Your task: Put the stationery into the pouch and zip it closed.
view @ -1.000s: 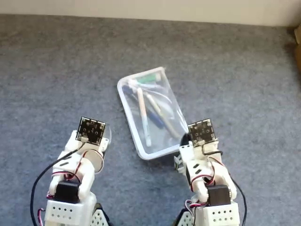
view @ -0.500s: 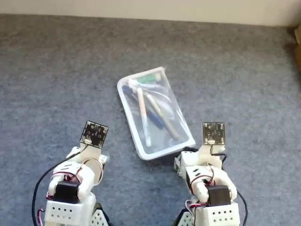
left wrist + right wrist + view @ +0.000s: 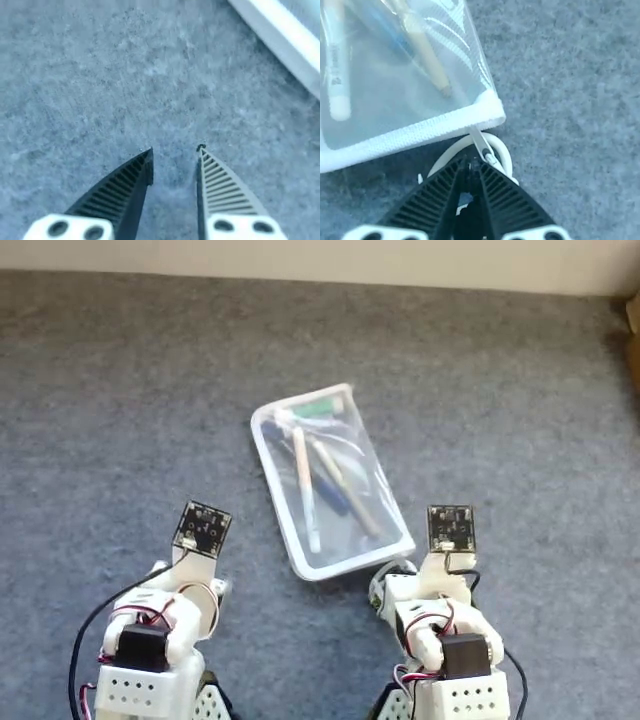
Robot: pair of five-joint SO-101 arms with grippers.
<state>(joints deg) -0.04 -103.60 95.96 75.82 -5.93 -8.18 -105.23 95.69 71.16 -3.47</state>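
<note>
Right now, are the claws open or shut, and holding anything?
Left claw: open, holding nothing, over bare carpet.
Right claw: shut, tips at the zip pull of the pouch; grip cannot be told.

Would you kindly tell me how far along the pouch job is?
Done: the pens lie inside the pouch. In hand: the right gripper has its jaws shut at the zip pull, at the pouch's corner. Left: confirming the zip is fully closed, which I cannot tell. The left gripper is open over carpet.
</note>
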